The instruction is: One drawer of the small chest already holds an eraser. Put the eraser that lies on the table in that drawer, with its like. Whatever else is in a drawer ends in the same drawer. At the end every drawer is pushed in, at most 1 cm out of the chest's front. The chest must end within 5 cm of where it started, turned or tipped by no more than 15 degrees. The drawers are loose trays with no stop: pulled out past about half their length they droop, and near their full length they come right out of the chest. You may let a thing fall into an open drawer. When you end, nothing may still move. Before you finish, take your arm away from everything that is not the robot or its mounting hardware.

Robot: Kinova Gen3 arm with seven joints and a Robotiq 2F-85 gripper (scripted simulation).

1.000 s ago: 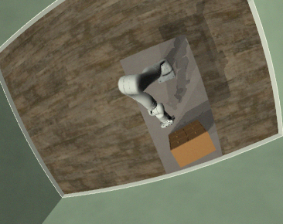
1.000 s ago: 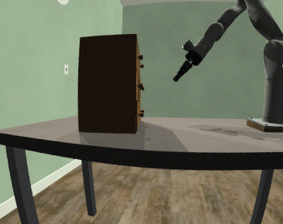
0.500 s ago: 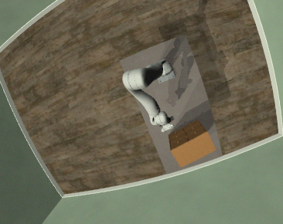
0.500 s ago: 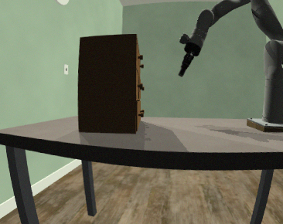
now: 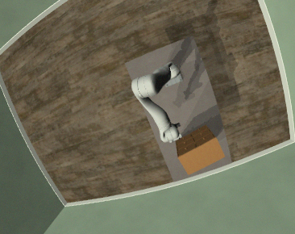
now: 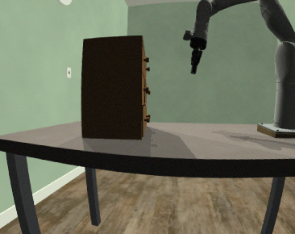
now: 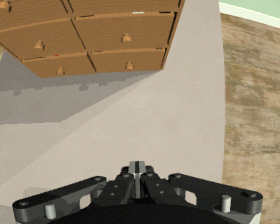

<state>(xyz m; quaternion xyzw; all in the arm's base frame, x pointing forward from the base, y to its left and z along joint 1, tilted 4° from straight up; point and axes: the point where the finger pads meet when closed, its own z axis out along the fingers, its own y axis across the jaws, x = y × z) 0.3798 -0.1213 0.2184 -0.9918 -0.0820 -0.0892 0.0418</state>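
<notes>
The brown chest stands upright on the table, its drawers in two columns and all in or nearly in. In the wrist view a small white strip shows in the gap above the middle right drawer, and a small red spot above the bottom left drawer; what they belong to I cannot tell. My gripper is shut and empty, pointing down in the air in front of the chest, clear of its knobs. I see no eraser on the table in any view.
The grey table carries the chest near one end and the arm's base towards the other. Drawer knobs stick out of the chest's front. The table's side edge runs right of the chest in the wrist view.
</notes>
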